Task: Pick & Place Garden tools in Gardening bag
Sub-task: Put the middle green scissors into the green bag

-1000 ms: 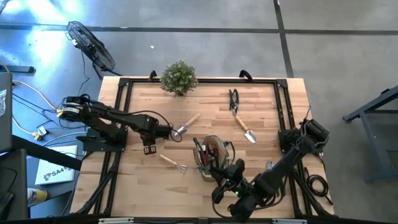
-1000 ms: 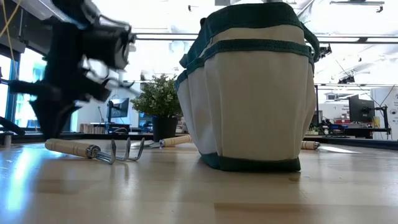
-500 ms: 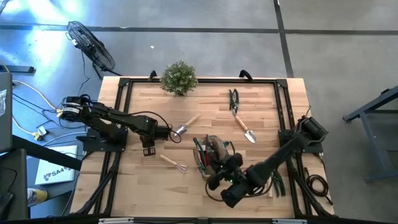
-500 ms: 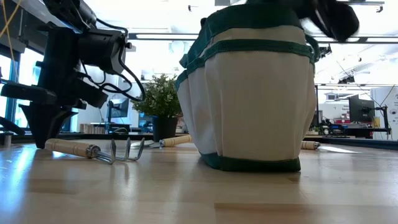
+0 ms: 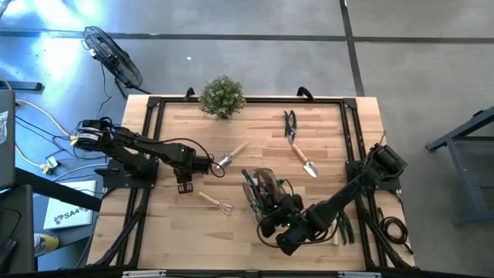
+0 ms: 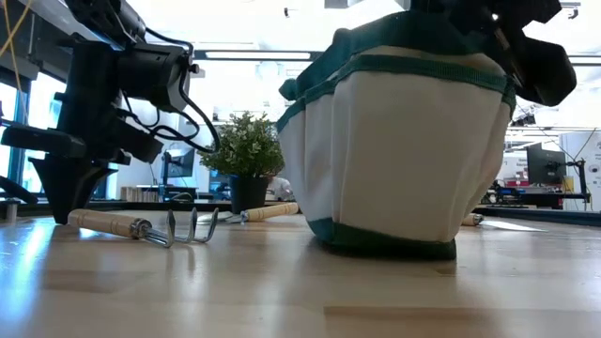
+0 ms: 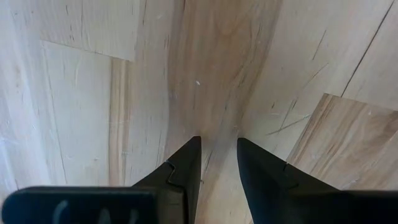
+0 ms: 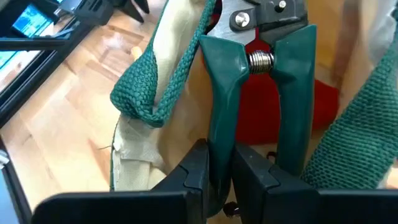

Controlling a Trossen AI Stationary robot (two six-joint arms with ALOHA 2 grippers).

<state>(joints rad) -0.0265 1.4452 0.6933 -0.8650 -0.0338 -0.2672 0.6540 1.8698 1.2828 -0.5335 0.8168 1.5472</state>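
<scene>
Since a second ago my right arm has come down, and the gardening bag (image 6: 394, 150) now leans with one side of its base lifted where before it stood square. My right claw (image 8: 217, 168) is over the bag's mouth, nearly closed, pinching one green handle of the pruners (image 8: 261, 81); in the right wrist view their jaws point up, away from the claw, a red piece (image 8: 258, 115) lies below them and a loop handle (image 8: 158, 81) hangs just beside. From above, that claw (image 5: 272, 216) is at the bag's near rim.

My left claw (image 7: 217, 163) has not stirred. It hangs partly open and empty over bare wood (image 7: 211, 68), just beside the wooden-handled rake (image 6: 141, 225).

Still outside the bag: the rake (image 5: 214, 202) on its left, one trowel (image 5: 230, 157) beyond it toward the potted plant (image 5: 222, 96), and the dark snips (image 5: 289, 123) with the second trowel (image 5: 302, 161) on its far right.

To do this step well, I judge I should lower the pruners straight down, clear of the loop handle, ease my push on the rim so the bag settles flat, and let go only once the pruners are well inside.
</scene>
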